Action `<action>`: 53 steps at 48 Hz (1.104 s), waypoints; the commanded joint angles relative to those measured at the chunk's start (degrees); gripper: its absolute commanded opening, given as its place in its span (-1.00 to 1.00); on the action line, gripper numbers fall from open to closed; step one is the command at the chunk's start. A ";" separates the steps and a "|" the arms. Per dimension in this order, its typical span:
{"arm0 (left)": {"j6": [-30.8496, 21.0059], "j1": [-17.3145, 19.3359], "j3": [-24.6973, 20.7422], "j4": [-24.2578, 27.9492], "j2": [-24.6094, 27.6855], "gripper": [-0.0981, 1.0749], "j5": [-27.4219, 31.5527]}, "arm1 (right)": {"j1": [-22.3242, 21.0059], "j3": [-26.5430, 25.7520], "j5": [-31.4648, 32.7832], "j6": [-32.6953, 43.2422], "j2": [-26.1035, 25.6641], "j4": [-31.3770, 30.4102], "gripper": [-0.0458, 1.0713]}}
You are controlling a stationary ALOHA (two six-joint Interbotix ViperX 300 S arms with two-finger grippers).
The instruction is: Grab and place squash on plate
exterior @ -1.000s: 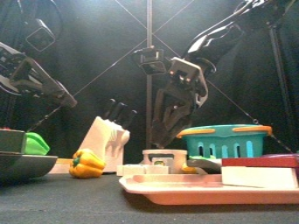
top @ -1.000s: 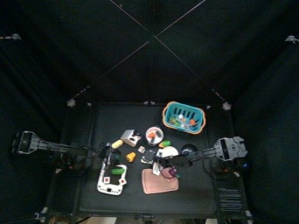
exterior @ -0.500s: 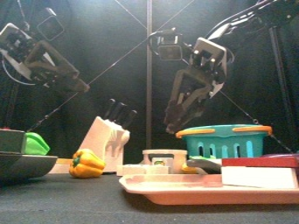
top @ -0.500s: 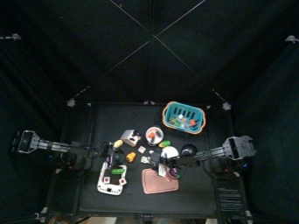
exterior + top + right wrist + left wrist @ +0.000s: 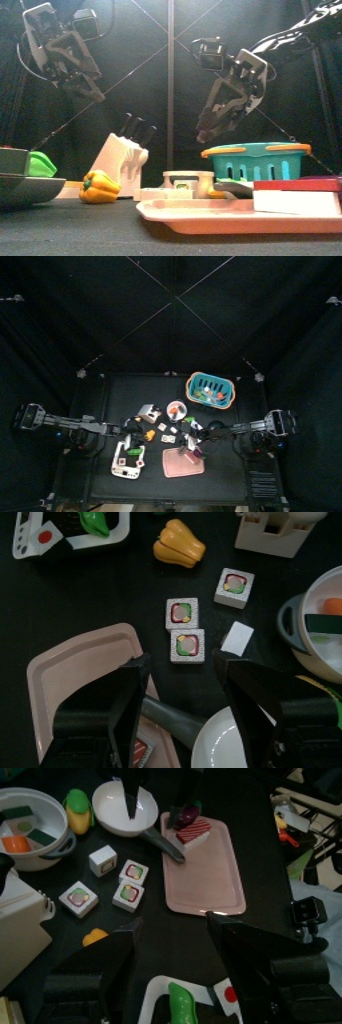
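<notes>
Squash, seemingly the yellow-green piece [image 5: 79, 808] just beside the white frying pan, lies ungrasped while the left gripper [image 5: 171, 933] and right gripper [image 5: 187, 667] have risen, both wide and empty, so placing remains undone.

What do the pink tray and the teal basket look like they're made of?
The pink tray looks like smooth moulded plastic, matte to faintly glossy: one even colour, rounded corners and a raised lip. The teal basket also looks like plastic, with a slotted wall and a thick rolled rim that catches a soft sheen. Neither shows grain or weave, though touch alone would settle it.
</notes>
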 commanded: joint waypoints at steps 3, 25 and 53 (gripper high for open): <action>-0.18 -0.09 -4.57 -0.97 1.32 0.68 5.71 | -1.49 1.67 -3.52 -0.35 -3.69 -0.18 0.65; -3.78 -0.62 -12.57 5.10 13.80 0.66 17.40 | -1.76 7.82 -6.68 0.00 -9.76 0.88 0.65; -47.37 -8.44 -13.62 43.95 18.63 0.70 31.64 | -1.85 8.96 -7.03 -0.09 -9.40 1.14 0.65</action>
